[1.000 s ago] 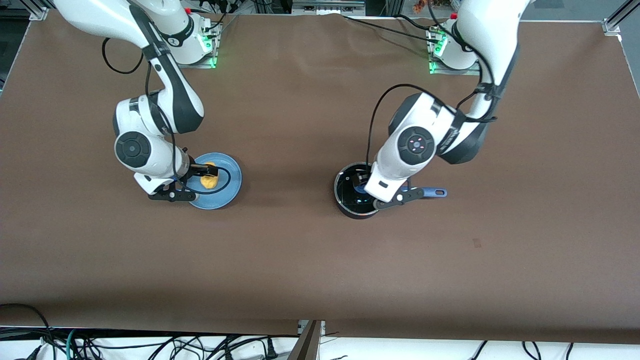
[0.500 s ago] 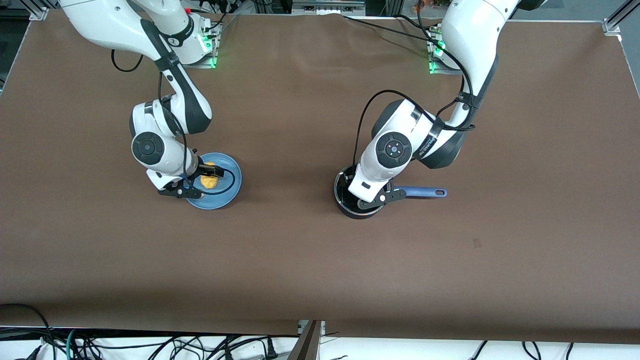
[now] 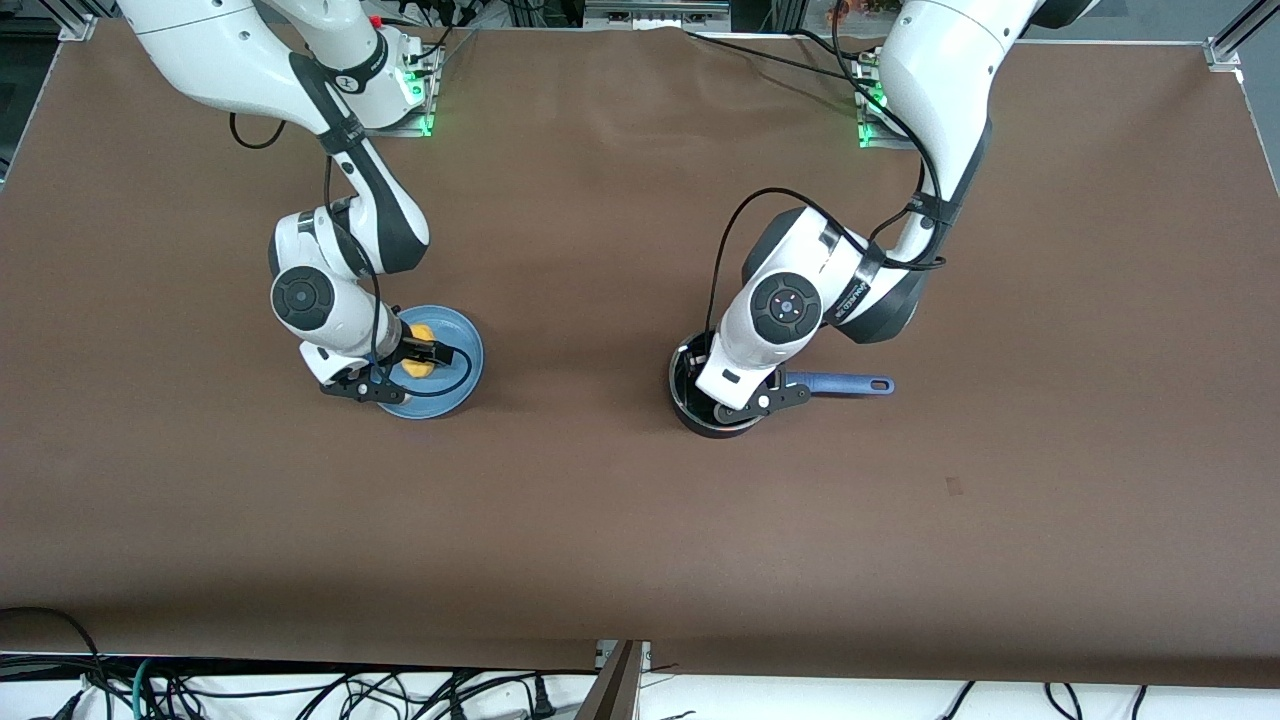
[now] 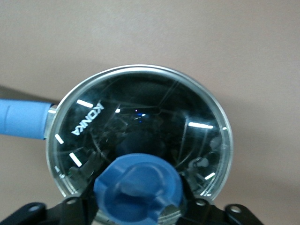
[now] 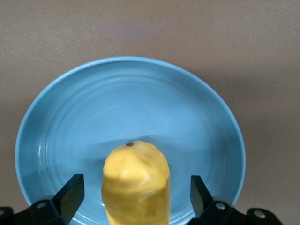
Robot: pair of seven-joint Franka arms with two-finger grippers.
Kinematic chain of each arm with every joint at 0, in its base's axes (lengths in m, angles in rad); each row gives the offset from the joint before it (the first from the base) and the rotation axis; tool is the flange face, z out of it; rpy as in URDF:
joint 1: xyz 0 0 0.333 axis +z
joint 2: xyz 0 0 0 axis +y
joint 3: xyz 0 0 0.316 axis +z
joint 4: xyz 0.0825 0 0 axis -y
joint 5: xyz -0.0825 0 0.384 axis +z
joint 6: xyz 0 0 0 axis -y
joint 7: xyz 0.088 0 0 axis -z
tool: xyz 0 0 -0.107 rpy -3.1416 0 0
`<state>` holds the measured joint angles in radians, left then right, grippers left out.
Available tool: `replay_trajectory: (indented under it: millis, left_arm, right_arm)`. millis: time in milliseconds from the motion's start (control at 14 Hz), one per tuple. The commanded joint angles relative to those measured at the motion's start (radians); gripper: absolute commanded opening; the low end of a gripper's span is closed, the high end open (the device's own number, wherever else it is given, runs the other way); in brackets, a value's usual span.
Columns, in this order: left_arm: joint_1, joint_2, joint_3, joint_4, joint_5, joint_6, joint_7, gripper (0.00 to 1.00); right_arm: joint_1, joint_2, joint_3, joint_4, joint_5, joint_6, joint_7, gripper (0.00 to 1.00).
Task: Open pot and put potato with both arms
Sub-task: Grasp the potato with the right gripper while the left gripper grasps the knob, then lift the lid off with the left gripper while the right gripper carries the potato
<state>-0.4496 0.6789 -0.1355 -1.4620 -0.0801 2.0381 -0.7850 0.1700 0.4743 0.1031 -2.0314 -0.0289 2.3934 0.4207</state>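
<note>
The pot (image 3: 712, 400) stands toward the left arm's end of the table (image 3: 640, 520), its lid (image 4: 140, 136) on it and its handle (image 3: 845, 383) pointing toward that same end. The plate (image 3: 455, 375) lies well apart from it — toward the right arm's end — with the potato (image 3: 418, 362) on it. The left gripper (image 4: 136, 213) is over the lid's knob (image 4: 138, 187); the right gripper (image 5: 136, 197) is over the plate, a finger on either side of the potato.

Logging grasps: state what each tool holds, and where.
Nothing is held. Right tool straddles the potato, fingers apart. Left tool flanks the lid knob.
</note>
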Motion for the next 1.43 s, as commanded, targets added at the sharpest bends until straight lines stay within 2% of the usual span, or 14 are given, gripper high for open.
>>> replay_trajectory:
  millis: [0,71,143,286,500,643,929,1143,1357]
  left_arm:
    - [-0.011,0.014,0.014,0.029,-0.001,-0.012,0.072,0.21]
    - [-0.011,0.014,0.014,0.029,-0.001,-0.013,0.073,0.13]
    - [-0.009,0.013,0.014,0.029,-0.001,-0.013,0.072,0.03]
    - [-0.009,0.005,0.014,0.029,-0.001,-0.021,0.072,0.0]
    - [0.018,-0.048,0.016,0.029,-0.003,-0.041,0.09,0.0]
    - [0.063,-0.082,0.01,0.031,-0.009,-0.122,0.14,0.0]
    - [0.167,-0.177,0.01,0.026,-0.014,-0.31,0.369,0.0]
    - [0.273,-0.269,0.011,-0.01,-0.003,-0.441,0.553,0.0]
    - [0.414,-0.372,0.011,-0.122,0.002,-0.463,0.789,0.0]
  right_arm:
    - [0.002,0.006,0.003,-0.013,-0.008,0.026,0.016,0.73]
    - [0.0,0.006,0.003,-0.015,-0.008,0.021,0.015,0.6]
    - [0.002,0.006,0.003,-0.015,-0.008,0.017,0.016,0.51]
    - [0.0,0.003,0.003,-0.017,-0.008,0.013,0.016,0.42]
    - [0.0,-0.022,0.006,0.002,-0.008,0.013,0.01,0.41]
    - [-0.001,-0.045,0.033,0.035,-0.003,-0.009,0.007,0.41]
    - [0.002,-0.034,0.128,0.251,0.009,-0.164,0.009,0.41]
    - [0.046,0.047,0.188,0.408,0.134,-0.166,0.154,0.41]
    - [0.15,0.153,0.196,0.595,0.159,-0.143,0.353,0.41]
